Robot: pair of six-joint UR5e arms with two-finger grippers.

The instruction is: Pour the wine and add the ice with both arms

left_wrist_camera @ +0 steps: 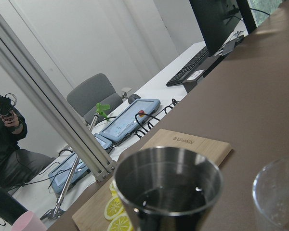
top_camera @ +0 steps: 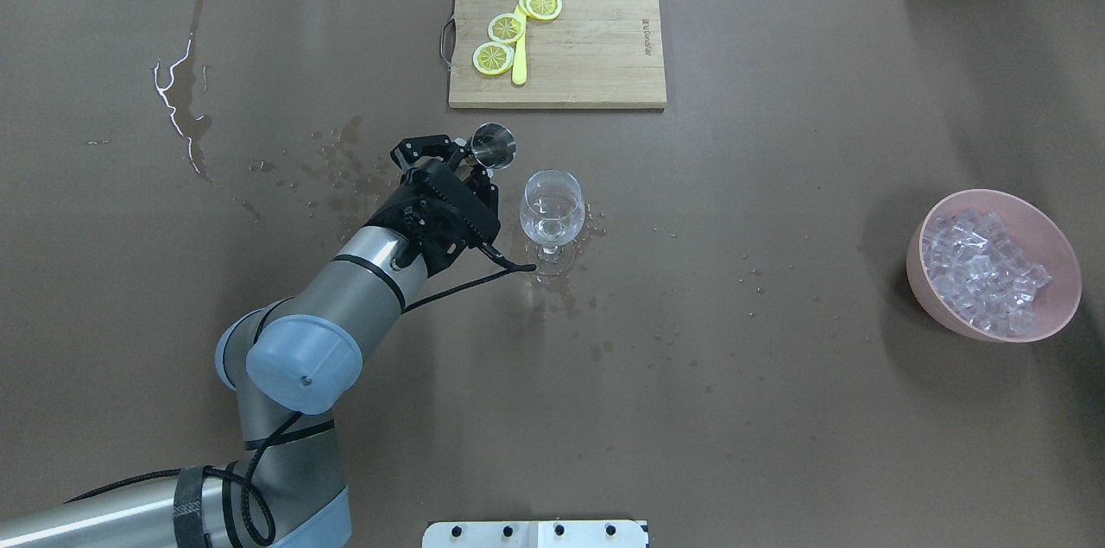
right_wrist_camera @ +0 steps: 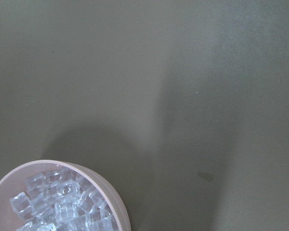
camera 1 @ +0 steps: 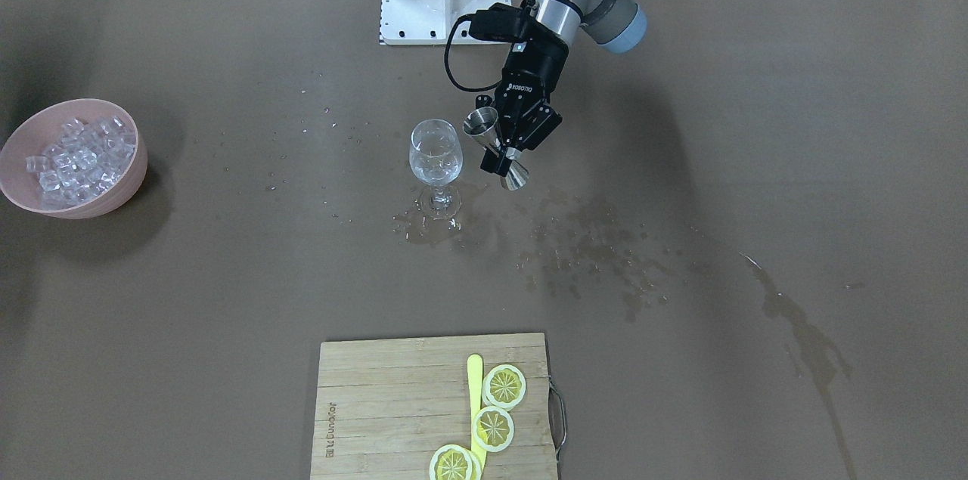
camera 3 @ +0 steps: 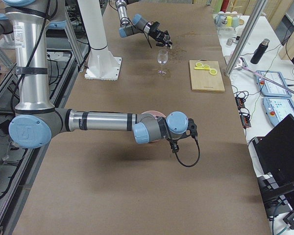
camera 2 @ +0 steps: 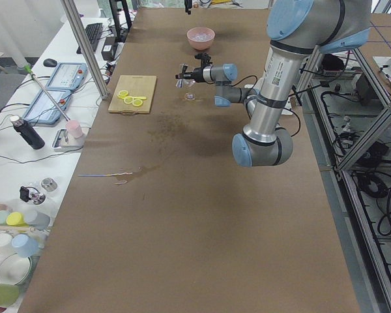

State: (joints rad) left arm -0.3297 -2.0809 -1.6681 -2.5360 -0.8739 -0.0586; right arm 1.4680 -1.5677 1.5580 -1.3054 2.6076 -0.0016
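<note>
My left gripper (top_camera: 470,155) is clamped on the steel jigger (top_camera: 493,143), with wine (left_wrist_camera: 168,198) inside. The wine glass (top_camera: 552,207) stands just to its right, so I judge tipping over the rim comes next. Far right, the ice (top_camera: 984,272) lies near my right gripper (camera 3: 192,129); whether that one is apart or together, I cannot tell.

steel jigger (left_wrist_camera: 168,187): foreground, mouth visible | wine glass (left_wrist_camera: 279,195): rim just beside, right | cutting board (left_wrist_camera: 185,144), lemon slices (left_wrist_camera: 116,211): behind

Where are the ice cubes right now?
In the overhead view the ice cubes are piled in the pink bowl on the right side of the table, well apart from the wine glass in the middle.
</note>
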